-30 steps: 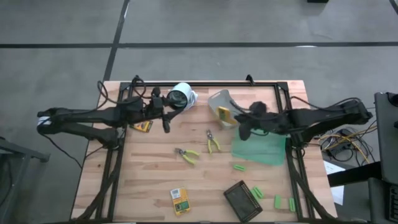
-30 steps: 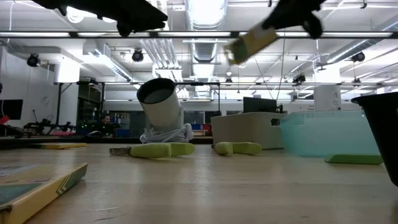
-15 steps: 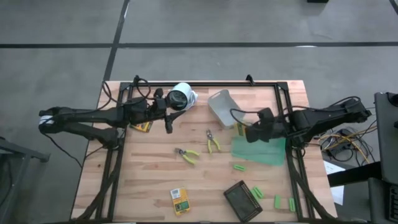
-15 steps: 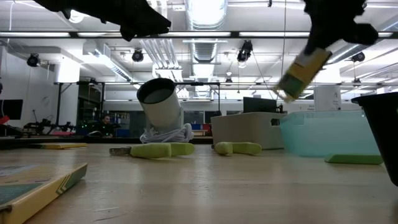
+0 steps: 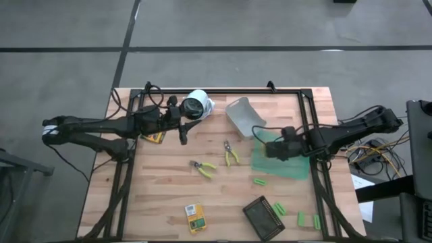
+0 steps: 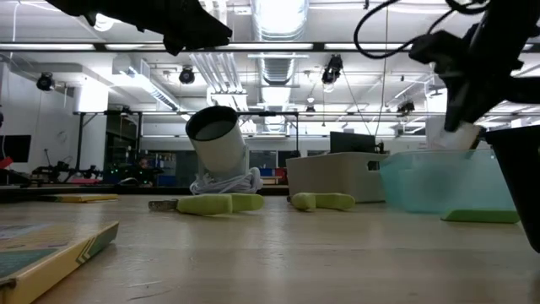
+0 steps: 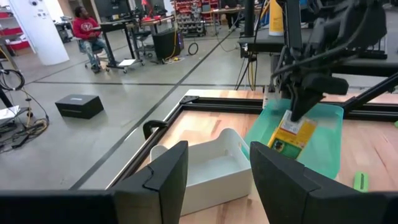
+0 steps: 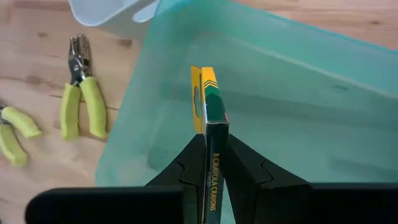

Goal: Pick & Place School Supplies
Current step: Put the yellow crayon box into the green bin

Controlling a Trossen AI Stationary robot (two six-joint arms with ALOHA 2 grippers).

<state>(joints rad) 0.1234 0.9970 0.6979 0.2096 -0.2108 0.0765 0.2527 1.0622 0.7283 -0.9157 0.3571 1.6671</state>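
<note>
- Two arms are over the wooden desk (image 5: pixel 169 189), but only one is at work: the right tool (image 8: pixel 207 163) hangs over the translucent green plastic bin (image 5: pixel 283 162), fingers clamped edge-on against the two flat faces of a small flat yellow crayon pack with green print (image 8: pixel 207 121).
- The pack is held upright by its narrow end, so it points straight down into the green bin's open mouth; judging from that pose, the step in hand is the drop into the bin, and a simple parting of the fingers should let it fall inside the walls.
- In the left wrist view the same pack (image 7: pixel 291 132) hangs above the bin's floor without touching it, well within the rim.
- The left tool (image 7: pixel 214 171) waits near the far-left part of the desk, fingers apart and empty, beside the white cylindrical camera (image 5: pixel 196 104). It probably stays back to leave the middle free for the other arm.
- Still lying loose on the desk: two small yellow-handled pliers-like tools (image 5: pixel 231 154) near the centre, another yellow pack (image 5: pixel 194 218) at the near edge, one more (image 5: pixel 156 137) by the left arm, and several tiny bright green blocks (image 5: pixel 260 181) near the green bin.
- The opaque grey-white bin (image 5: pixel 241 116) stands just beside the green one, and a dark rectangular tray (image 5: pixel 259 214) sits near the front edge.
- With so much unsorted, the task looks to be at an early stage.
</note>
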